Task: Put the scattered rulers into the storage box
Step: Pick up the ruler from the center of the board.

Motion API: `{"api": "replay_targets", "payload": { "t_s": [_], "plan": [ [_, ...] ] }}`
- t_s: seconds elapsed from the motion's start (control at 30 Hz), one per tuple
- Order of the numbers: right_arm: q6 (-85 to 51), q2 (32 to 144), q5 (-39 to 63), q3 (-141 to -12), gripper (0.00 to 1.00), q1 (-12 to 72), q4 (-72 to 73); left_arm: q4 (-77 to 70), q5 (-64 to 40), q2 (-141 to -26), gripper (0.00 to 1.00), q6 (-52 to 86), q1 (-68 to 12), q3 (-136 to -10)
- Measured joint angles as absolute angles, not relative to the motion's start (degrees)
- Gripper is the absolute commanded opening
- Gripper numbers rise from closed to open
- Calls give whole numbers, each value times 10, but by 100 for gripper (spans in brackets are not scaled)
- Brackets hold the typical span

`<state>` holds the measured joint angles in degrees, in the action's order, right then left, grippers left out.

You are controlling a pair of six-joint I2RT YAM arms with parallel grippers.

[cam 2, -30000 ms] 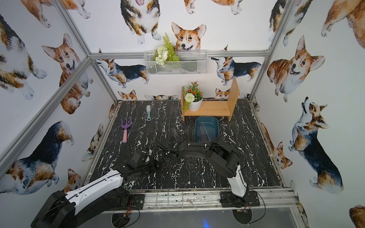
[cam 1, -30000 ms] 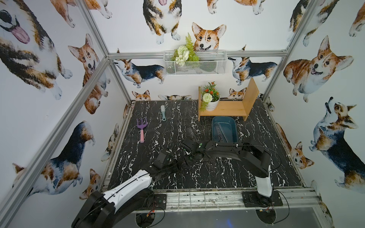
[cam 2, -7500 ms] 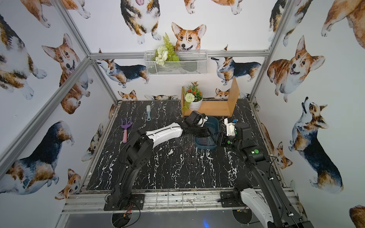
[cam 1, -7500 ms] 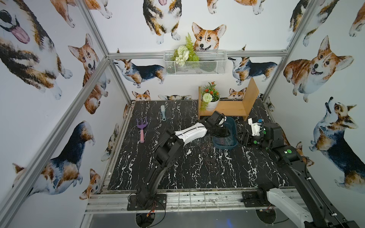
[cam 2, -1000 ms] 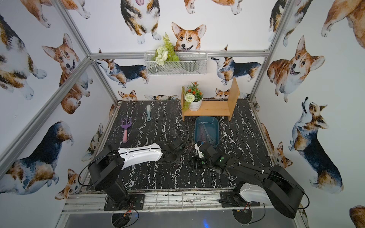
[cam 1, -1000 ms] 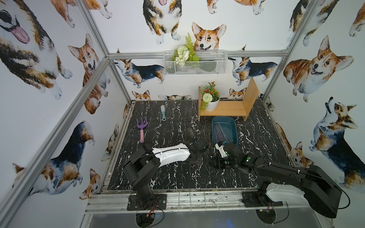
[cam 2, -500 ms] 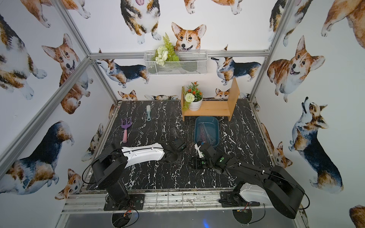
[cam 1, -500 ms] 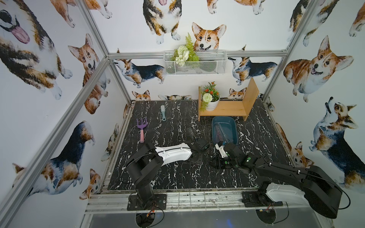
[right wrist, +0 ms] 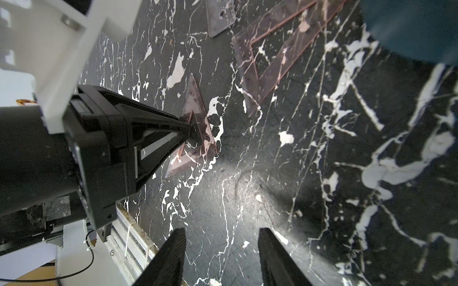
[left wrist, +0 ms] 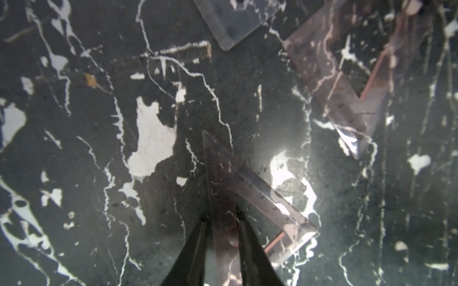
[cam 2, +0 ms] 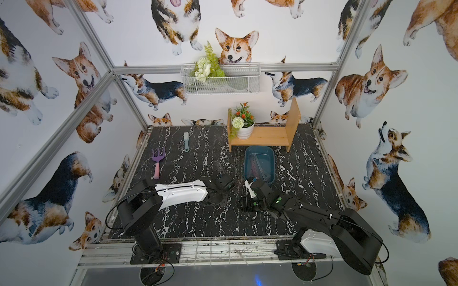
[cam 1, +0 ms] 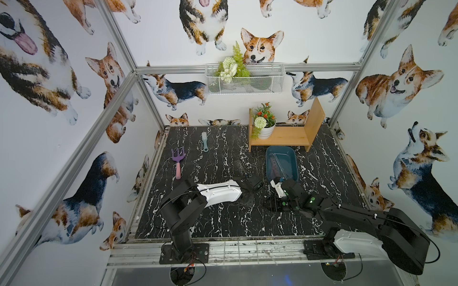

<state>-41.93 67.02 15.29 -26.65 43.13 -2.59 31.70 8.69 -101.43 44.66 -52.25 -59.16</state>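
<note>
Over the last second the jaws of the left gripper [left wrist: 221, 218] are drawn in. They are now closed onto one leg of the small purple-tinted set square [left wrist: 220, 173], which is pinched edge to edge between the two fingertips. The left arm is also shifted slightly toward the middle of the table [cam 1: 223, 222]. The set square is not yet raised: in the right wrist view it appears to rest on the marbled surface, near the storage box [cam 1: 281, 148] but outside it. No change is noted at the right gripper [right wrist: 221, 257], which is held low over bare table with its jaws apart and nothing between them. Several seconds ago both arms were extended to the box; both are now brought back to its near side. Some rulers [cam 1: 278, 164] are already seen inside the box, so part of the task is judged complete. The next pick is judged to be under way, with lift and transfer to the box still to be done. Two further pieces are left on the table beyond the gripped one: a larger tinted set square [right wrist: 244, 64] and the end of a clear ruler [right wrist: 220, 19]. Slippage is to be expected, since a thin flat piece is gripped by its edges.
</note>
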Motion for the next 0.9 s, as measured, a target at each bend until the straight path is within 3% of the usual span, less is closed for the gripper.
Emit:
{"api": "replay_targets", "payload": {
  "t_s": [0.9],
  "plan": [
    [-505, 821, 229, -260, 45, 431, 169, 280, 40, -971, 19, 434, -503, -546]
  ]
}}
